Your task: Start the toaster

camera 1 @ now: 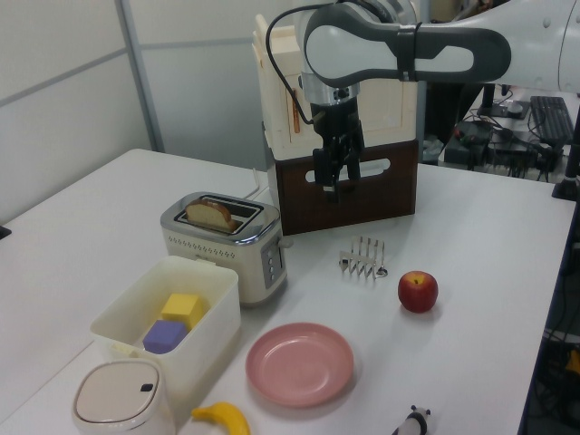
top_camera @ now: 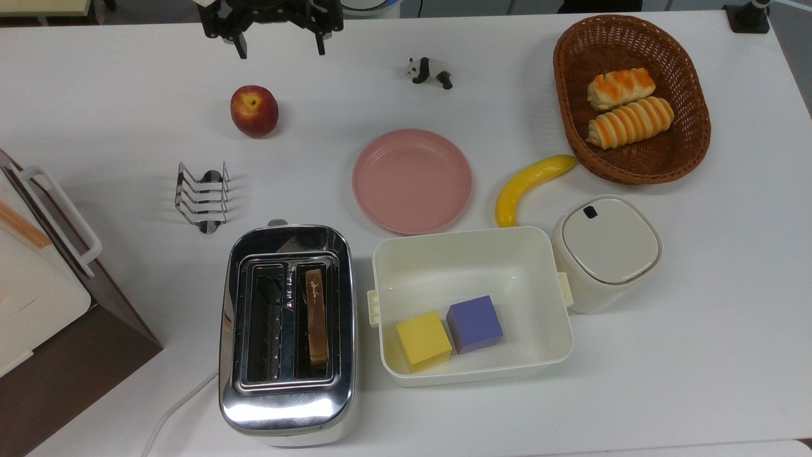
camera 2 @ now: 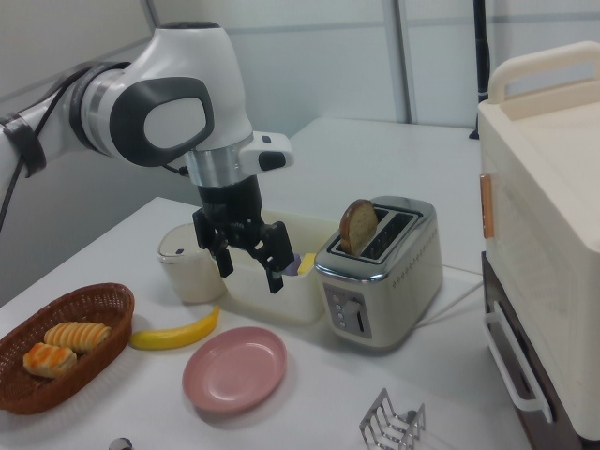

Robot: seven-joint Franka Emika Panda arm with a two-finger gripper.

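The toaster [top_camera: 287, 333] stands on the white table [top_camera: 698, 304], beside the cream box [top_camera: 471, 304], with one bread slice [top_camera: 316, 315] in a slot. The gripper [top_camera: 278, 46] hangs open and empty, well apart from the toaster, above the table beyond the apple [top_camera: 254, 111].

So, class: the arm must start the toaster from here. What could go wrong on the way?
1. The gripper hangs open, high above the table and well away from the toaster; its descent passes near the apple and the wire rack, which it could knock.
2. The lever tab is small; a finger may slip off it.
3. The bread slice stands tall and could be bumped.
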